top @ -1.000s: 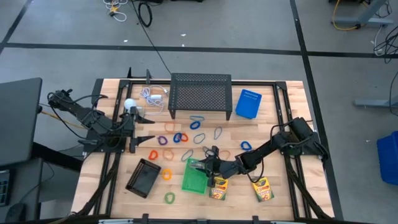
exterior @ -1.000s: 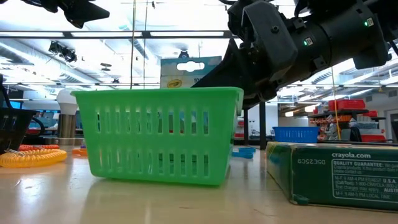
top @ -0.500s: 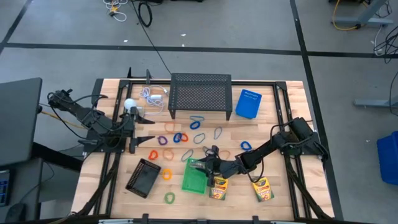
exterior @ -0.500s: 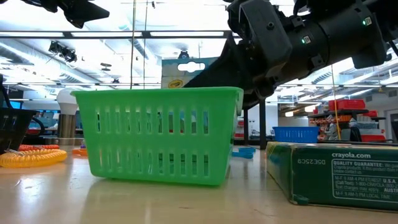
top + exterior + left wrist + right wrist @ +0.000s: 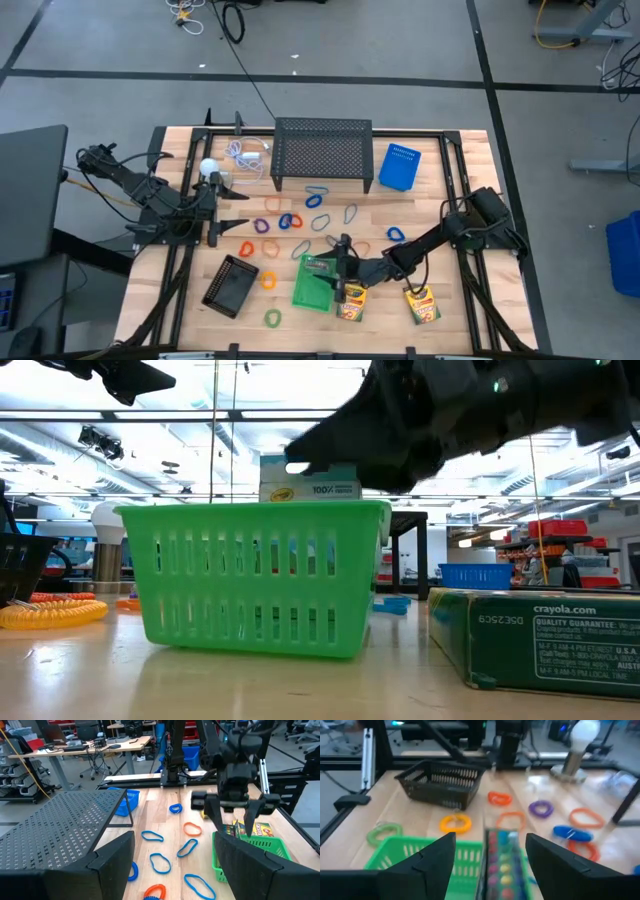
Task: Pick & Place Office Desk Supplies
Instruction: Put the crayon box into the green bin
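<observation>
- Right pincer (image 5: 333,268) sits over the far-right rim of the green slotted plastic basket (image 5: 308,290), which stands on the wooden slatted worktop (image 5: 450,330).
- Right wrist view: fingers (image 5: 432,857) spread apart; a crayon box (image 5: 502,857) with rows of coloured crayon tips printed on it stands upright between them, in the basket. Whether the fingers touch the box, I cannot tell.
- Low view: top of that box (image 5: 310,478) shows above the basket's rim (image 5: 250,508), with the right arm just above it.
- Two more yellow crayon boxes with green marks lie flat on the worktop: one (image 5: 351,300) just beside the basket's right side, one (image 5: 422,304) farther right, apart.
- Thin loops in orange, blue, green and grey lie scattered between the basket and the black mesh riser (image 5: 322,150); blue loop (image 5: 396,234), orange coiled loop (image 5: 268,280), green loop (image 5: 272,319).
- Black slotted tray (image 5: 231,284) lies left of the basket, apart.
- Blue box (image 5: 400,166) sits right of the riser.
- Left pincer (image 5: 228,208) rests at the worktop's left edge, fingers released and holding nothing, near the white ball (image 5: 208,168).
</observation>
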Controlling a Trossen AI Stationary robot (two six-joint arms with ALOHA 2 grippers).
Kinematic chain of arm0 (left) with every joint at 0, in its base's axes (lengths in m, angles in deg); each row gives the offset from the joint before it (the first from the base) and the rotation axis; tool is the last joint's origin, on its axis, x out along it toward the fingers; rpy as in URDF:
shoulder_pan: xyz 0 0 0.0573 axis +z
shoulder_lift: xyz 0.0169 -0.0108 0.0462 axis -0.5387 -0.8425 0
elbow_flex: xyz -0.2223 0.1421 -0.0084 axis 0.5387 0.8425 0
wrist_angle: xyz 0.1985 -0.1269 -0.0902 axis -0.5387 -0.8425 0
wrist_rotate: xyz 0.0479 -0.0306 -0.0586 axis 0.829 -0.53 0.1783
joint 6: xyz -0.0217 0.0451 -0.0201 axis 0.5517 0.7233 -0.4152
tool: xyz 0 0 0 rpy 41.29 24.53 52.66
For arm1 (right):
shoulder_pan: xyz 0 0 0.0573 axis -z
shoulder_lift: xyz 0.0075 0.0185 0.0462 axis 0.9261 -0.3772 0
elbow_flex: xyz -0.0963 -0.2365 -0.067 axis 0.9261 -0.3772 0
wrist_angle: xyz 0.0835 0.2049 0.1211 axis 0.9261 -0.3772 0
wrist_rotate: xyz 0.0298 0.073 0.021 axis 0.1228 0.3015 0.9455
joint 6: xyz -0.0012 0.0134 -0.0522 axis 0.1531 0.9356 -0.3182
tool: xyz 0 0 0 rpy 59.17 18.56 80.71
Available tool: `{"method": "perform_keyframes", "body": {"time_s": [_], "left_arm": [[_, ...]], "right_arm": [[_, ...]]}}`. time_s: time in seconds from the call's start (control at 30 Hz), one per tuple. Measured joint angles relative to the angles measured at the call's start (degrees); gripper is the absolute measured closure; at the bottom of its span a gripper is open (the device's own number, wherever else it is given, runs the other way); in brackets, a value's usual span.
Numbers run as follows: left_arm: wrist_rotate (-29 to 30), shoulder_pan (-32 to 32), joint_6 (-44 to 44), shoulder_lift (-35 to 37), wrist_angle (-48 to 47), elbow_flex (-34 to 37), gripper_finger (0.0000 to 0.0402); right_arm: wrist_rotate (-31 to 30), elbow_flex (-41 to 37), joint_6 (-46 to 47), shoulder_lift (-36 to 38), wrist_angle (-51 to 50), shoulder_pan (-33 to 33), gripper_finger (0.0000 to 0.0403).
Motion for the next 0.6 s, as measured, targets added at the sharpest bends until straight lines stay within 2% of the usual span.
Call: {"method": "perform_keyframes", "body": {"time_s": [0.17, 0.33, 0.43, 0.6], "left_arm": [[0.0, 0.0, 0.0, 0.1, 0.0, 0.0, 0.0118], [-0.4, 0.0, -0.5, 0.1, -0.9, 0.0, 0.0118], [-0.5, 0.0, -0.6, 0.0, -0.9, 0.0, 0.0118], [-0.5, 0.0, -0.6, 0.0, -0.9, 0.0, 0.0118]], "right_arm": [[-3.7, 0.0, -4.5, 4.9, -2.6, -1.4, 0.0151], [-11.1, 0.0, -4.7, 11.0, -13.5, -3.1, 0.0151], [-14.9, 0.0, -2.3, 14.0, -19.5, -4.2, 0.0151], [-15.6, 0.0, 5.8, 17.3, -28.9, -6.0, 0.0151]]}}
